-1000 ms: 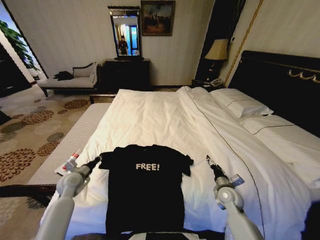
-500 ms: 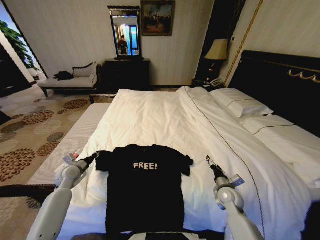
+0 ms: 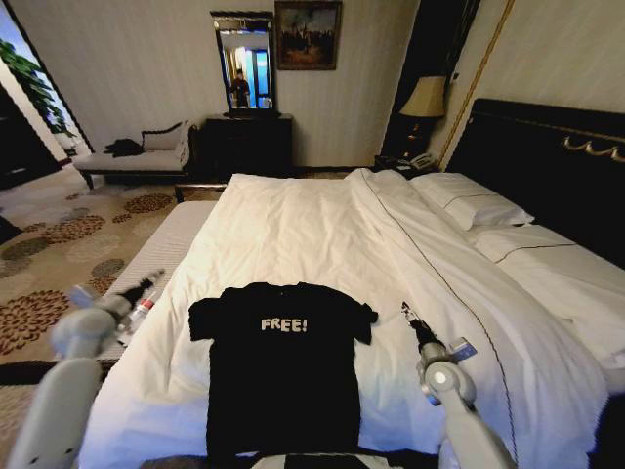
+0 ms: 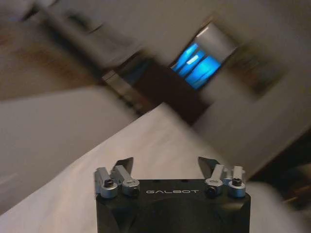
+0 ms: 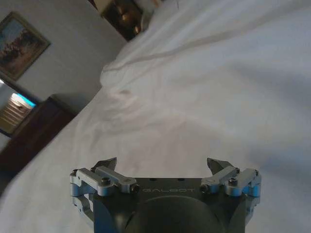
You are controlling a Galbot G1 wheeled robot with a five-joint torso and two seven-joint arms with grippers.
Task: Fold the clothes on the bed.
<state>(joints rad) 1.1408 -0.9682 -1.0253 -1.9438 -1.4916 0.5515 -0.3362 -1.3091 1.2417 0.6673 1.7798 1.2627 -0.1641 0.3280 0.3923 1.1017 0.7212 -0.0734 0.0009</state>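
The clothes, one black T-shirt (image 3: pixel 283 376) with white "FREE!" lettering, lie flat on the near part of the bed (image 3: pixel 293 225), both sleeves spread out. My left gripper (image 3: pixel 151 283) hovers off to the left of the shirt's left sleeve, above the bed's side edge. The left wrist view shows the left gripper (image 4: pixel 165 162) open with nothing between the fingers, over the white bed (image 4: pixel 146 141). My right gripper (image 3: pixel 408 313) sits just right of the right sleeve, apart from it. In the right wrist view the right gripper (image 5: pixel 163 165) is open above the bare duvet (image 5: pixel 194 87).
A grey padded bench (image 3: pixel 161 249) runs along the bed's left side with a small red-and-white tube (image 3: pixel 140 311) on it. Pillows (image 3: pixel 469 205) and the dark headboard (image 3: pixel 547 156) are at the right. A dark dresser (image 3: pixel 249 142) and a chaise (image 3: pixel 137 156) stand by the far wall.
My left gripper drew the shirt's left sleeve outward, let go of it, and swung away to the left. The sleeve now lies flat. The right arm has stayed still.
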